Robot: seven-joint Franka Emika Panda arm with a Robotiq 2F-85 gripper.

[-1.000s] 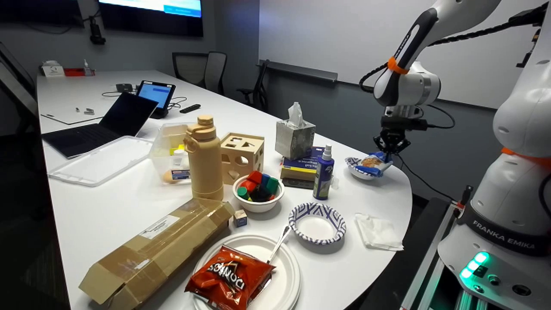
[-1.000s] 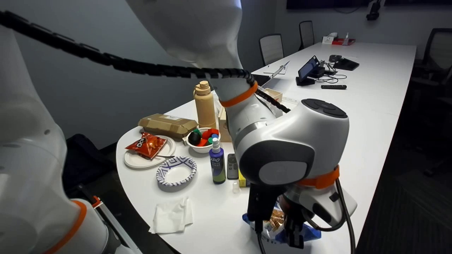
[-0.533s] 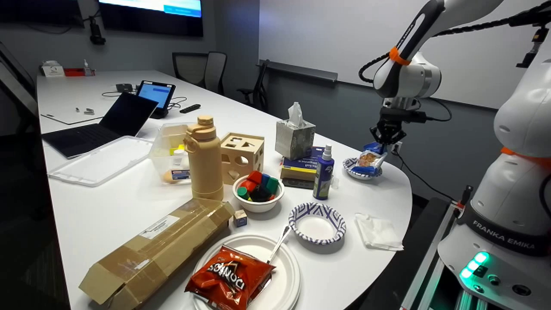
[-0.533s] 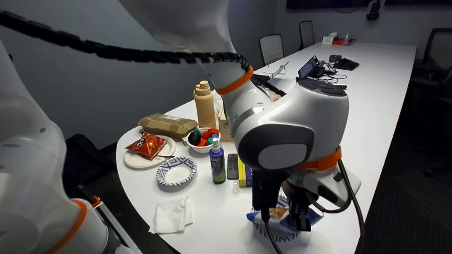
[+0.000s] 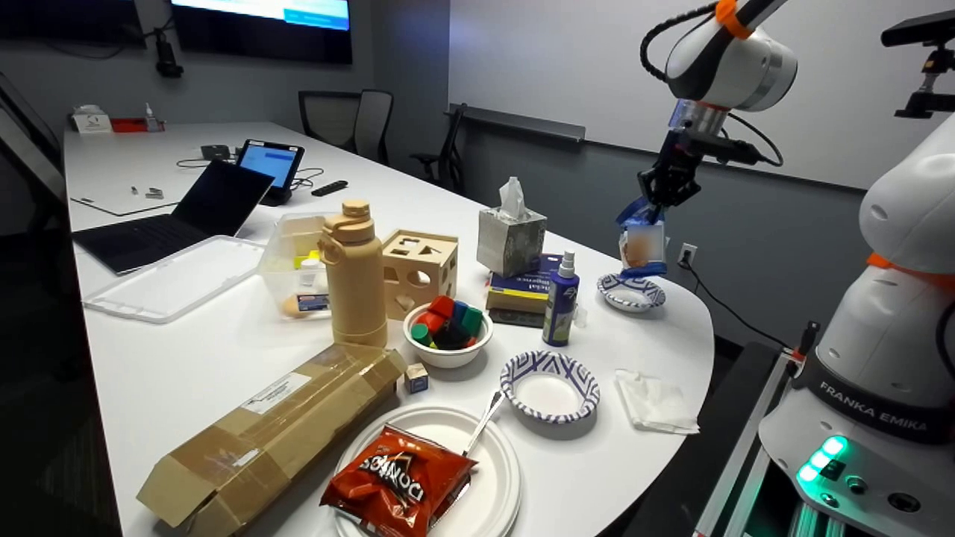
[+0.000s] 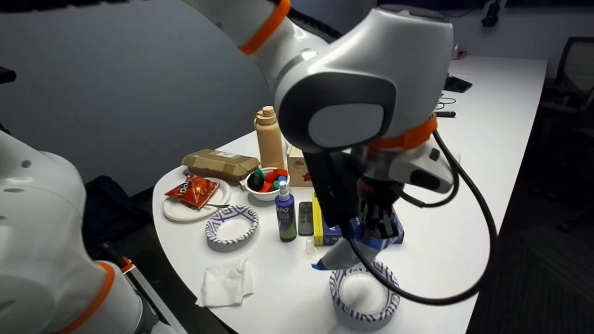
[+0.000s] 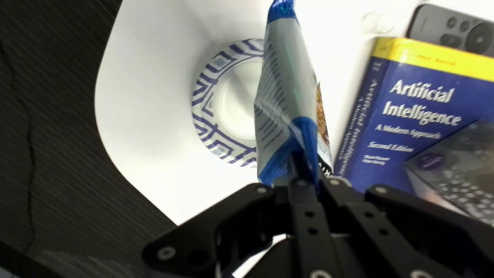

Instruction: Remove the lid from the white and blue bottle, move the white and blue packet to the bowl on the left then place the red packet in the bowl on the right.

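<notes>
Rising from the bowl [image 6: 362,297] by the table's [image 5: 656,339] round corner, the white-and-blue packet [image 5: 643,242] is hanging, maybe over the rim; the gripper [image 5: 656,211], almost closed, is pinching the packet's top.

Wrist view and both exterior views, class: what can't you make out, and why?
In an exterior view: print on the blue-and-white packet, blurred.
Wrist view: part of the purple-patterned bowl, behind the packet.
Wrist view: part of the Artificial Intelligence book, covered by the tissue box.
Wrist view: the remote, cut off at the right edge.
</notes>
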